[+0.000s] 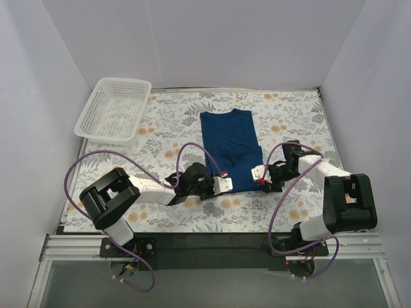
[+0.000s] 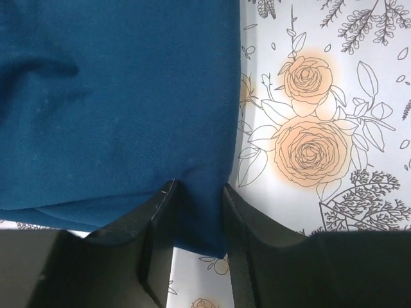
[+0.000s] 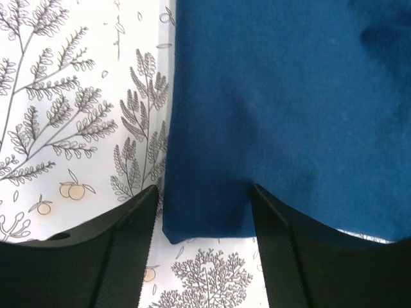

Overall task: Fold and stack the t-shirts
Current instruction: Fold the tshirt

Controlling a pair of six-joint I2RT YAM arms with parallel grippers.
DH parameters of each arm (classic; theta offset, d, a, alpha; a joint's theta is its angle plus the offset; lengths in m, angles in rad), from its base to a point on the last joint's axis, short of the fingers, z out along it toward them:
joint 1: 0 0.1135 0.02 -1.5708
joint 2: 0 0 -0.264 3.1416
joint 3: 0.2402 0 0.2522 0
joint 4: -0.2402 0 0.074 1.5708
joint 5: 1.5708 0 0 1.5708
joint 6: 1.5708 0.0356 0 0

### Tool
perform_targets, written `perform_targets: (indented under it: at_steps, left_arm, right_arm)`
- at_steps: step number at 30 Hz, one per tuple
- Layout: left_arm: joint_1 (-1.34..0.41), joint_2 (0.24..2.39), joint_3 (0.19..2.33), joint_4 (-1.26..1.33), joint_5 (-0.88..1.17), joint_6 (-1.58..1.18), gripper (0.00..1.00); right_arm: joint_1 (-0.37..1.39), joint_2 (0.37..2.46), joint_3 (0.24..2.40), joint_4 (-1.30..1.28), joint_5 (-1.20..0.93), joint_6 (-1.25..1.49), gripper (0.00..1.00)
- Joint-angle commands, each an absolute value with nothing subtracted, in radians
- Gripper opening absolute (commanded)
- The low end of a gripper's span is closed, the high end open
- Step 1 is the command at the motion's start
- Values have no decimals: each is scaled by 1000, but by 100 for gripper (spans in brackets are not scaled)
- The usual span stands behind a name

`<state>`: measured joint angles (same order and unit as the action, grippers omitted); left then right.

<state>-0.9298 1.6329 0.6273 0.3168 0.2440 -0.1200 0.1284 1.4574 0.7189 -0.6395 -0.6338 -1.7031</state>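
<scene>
We judge the t-shirt light and limp, best pinched at its near corners. The left gripper straddles one, fingers narrowly apart; the right gripper stands wider.

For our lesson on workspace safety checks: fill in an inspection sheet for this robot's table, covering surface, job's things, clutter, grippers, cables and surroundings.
Surface: floral-print table cover, lying flat.
Job's things: one dark blue t-shirt, partly folded, mid-table.
Clutter: empty white mesh basket at the far left corner.
Grippers: left gripper astride the shirt's near left corner, grip unclear; right gripper open around its near right corner.
Cables: purple cables loop above both arms.
Surroundings: plain white walls on three sides.
</scene>
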Motion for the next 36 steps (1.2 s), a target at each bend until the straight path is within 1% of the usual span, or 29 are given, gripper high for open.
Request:
perform_targets:
  at_steps: [1, 2, 3, 4, 5, 6, 8, 9, 11, 13, 14, 17, 20, 23, 24, 26, 27, 28, 30, 31, 32, 35, 36]
  left_arm:
    - [-934, 1666, 617, 267, 201, -129, 29]
    - [-934, 1669, 618, 268, 201, -135, 19]
    - [-934, 1672, 618, 271, 199, -143, 10]
    - [-934, 1671, 620, 273, 201, -147, 0]
    - [-934, 1667, 615, 275, 209, -155, 0]
    - [-936, 1661, 614, 281, 212, -163, 0]
    - [-937, 1628, 609, 275, 228, -173, 0]
    - [-940, 1611, 606, 267, 250, -184, 0]
    - [-942, 1538, 595, 241, 288, -195, 0]
    - [-946, 1484, 592, 181, 371, -209, 0]
    - [-950, 1459, 588, 161, 394, -213, 0]
    - [-968, 1358, 592, 66, 480, -232, 0]
    - [-983, 1260, 595, 5, 534, -265, 0]
    - [-982, 1183, 604, -26, 526, -264, 0]
    - [-973, 1175, 627, -32, 517, -255, 0]
    - [-945, 1204, 666, -44, 506, -229, 0]
    - [-892, 1227, 689, -57, 520, -229, 0]
    - [-858, 1251, 733, -60, 538, -230, 0]
    - [-763, 1325, 762, -37, 592, -238, 0]
    - [-712, 1371, 787, -13, 615, -238, 0]
    - [-712, 1390, 801, -12, 615, -238, 0]
    - [-629, 1451, 879, 34, 632, -268, 0]
    - [-592, 1483, 896, 53, 634, -275, 0]
  right_arm:
    - [150, 1480, 646, -597, -543, -1686, 53]
    - [153, 1482, 638, -583, -522, -1681, 49]
    - [155, 1486, 634, -575, -511, -1668, 38]
    - [156, 1491, 627, -554, -502, -1658, 31]
    - [156, 1490, 617, -542, -491, -1645, 12]
    - [155, 1488, 614, -534, -494, -1635, 7]
    - [155, 1460, 603, -535, -512, -1615, 1]
    - [156, 1444, 603, -543, -518, -1608, 1]
    - [156, 1384, 644, -639, -538, -1592, 1]
    - [156, 1329, 681, -742, -555, -1595, 1]
    - [155, 1309, 699, -861, -581, -1627, 1]
    - [155, 1200, 733, -1030, -653, -1693, 1]
    - [155, 1091, 762, -1089, -711, -1689, 1]
    - [155, 1061, 830, -1083, -756, -1634, 1]
    - [156, 1077, 857, -1063, -767, -1582, 1]
    - [155, 1170, 960, -1028, -794, -1514, 1]
    - [155, 1208, 997, -1013, -798, -1459, 1]
    - [156, 1295, 1044, -979, -799, -1431, 1]
    - [155, 1382, 1168, -944, -802, -1381, 1]
    - [155, 1469, 1251, -927, -808, -1346, 1]
    - [156, 1511, 1302, -919, -813, -1332, 1]
    - [156, 1670, 1441, -902, -825, -1260, 1]
    - [156, 1707, 1519, -899, -831, -1246, 1]
